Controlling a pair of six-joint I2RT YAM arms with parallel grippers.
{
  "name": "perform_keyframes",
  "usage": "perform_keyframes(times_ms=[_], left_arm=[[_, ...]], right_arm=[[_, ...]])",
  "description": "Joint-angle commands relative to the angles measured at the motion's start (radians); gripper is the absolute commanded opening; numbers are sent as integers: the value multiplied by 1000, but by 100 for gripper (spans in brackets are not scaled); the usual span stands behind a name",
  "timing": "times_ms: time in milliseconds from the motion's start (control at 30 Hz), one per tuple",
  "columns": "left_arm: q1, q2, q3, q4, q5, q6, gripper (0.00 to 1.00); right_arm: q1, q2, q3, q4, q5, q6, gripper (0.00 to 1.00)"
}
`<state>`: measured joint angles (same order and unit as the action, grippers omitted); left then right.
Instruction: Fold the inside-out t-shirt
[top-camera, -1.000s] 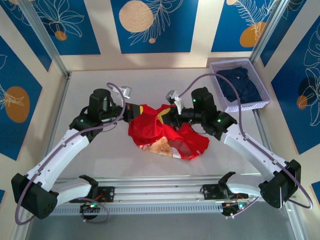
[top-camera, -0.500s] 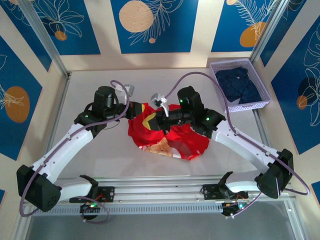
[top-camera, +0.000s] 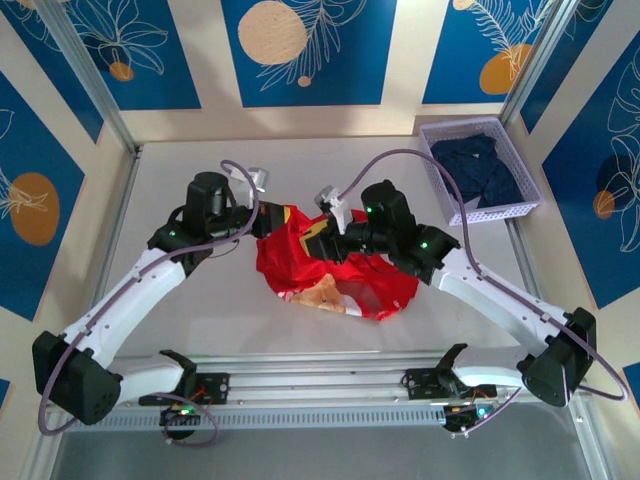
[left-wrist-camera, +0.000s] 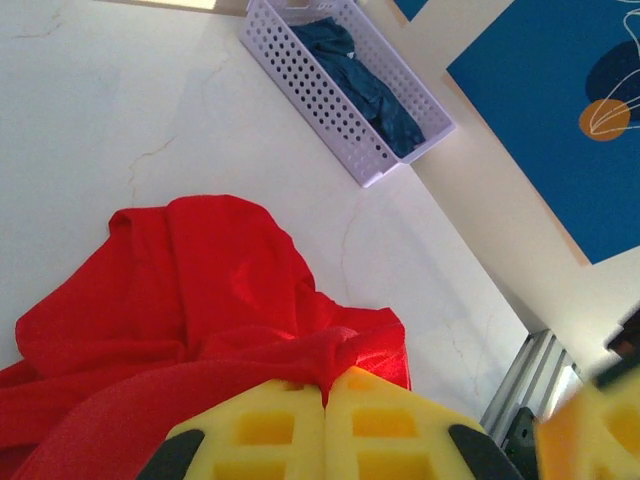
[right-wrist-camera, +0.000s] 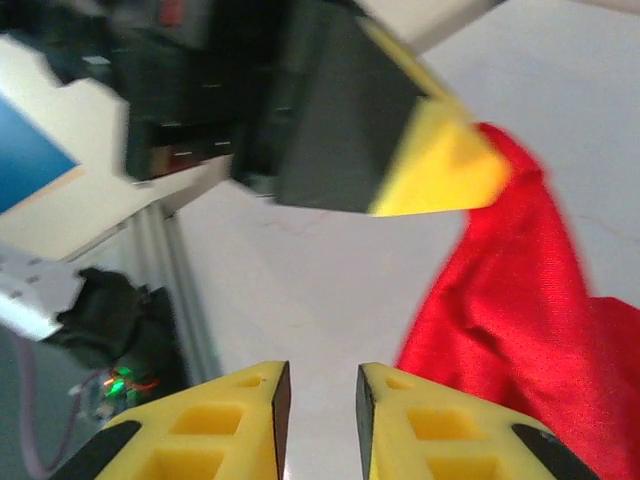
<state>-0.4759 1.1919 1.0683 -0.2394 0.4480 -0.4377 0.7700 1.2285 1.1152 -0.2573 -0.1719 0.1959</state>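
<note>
The t-shirt (top-camera: 345, 280) is lying in a loose red heap at the middle of the bench (top-camera: 200, 170), part of its tan-and-white print showing along the near edge. The left gripper (left-wrist-camera: 325, 385) is pinching a fold of the red cloth, its yellow pads pressed together with fabric caught between them, at the far left side of the heap. The right gripper (right-wrist-camera: 318, 380) is hovering just beside that hold. Its jaws are standing narrowly apart with nothing between them, and bare bench is showing through the gap.

The shirt looks thin, light and limp, so it is likely to drape and bunch rather than keep any shape, and a single pinch will probably lift only one layer while the rest is dragging behind. The best place to take hold seems to be a hem or shoulder seam close to the left gripper's fold, where the edge is thicker and less likely to slip. The basket (top-camera: 497, 212) of navy clothes (top-camera: 480, 165) is sitting well apart at the far right.
</note>
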Motion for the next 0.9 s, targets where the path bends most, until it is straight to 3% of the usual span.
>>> perform_keyframes(times_ms=[0,200,533,867], left_arm=[[8,-22,-5,44,38,8,0],[8,-26,-4,46,57,7,0],[8,-34,-14,49,71,19,0],[8,-35,-19,49,75,22,0]], right_arm=[[0,46,-3,25,134,32,29],[-3,127,35,27,187,9,35],[-62,167,48,38,196,-6,33],[-116,173,38,78,28,10,40]])
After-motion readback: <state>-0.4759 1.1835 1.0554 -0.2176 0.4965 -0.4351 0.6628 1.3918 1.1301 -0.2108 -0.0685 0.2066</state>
